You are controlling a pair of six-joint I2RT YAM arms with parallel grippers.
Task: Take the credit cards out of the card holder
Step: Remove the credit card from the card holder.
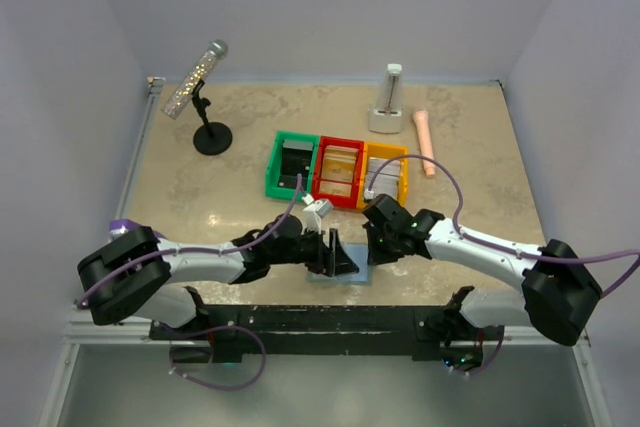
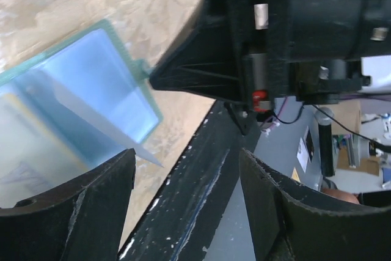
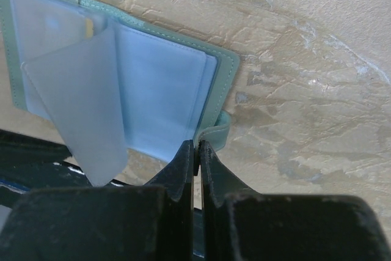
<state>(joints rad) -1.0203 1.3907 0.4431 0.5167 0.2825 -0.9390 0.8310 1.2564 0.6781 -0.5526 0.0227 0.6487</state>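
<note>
Slick, thin credit card [image 3: 79, 114] is best pinched at its jutting edge, left gripper [image 2: 186, 166] spread, right gripper [image 3: 197, 149] closed

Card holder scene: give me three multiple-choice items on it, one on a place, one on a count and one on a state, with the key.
1. Where is the card holder?
A. on the table, between the left gripper and the right gripper
B. at the table's far edge
C. in a bin

2. How many coloured bins stand in a row?
A. two
B. three
C. five

3. How does the card holder lie?
A. folded shut
B. open, no leaf raised
C. open, a clear leaf raised

Key: 1 A, the top view shows it between both arms' tips. 2 B, one green, one red, one yellow. 3 C, both wrist views show the blue panels and a slanted clear leaf.
</note>
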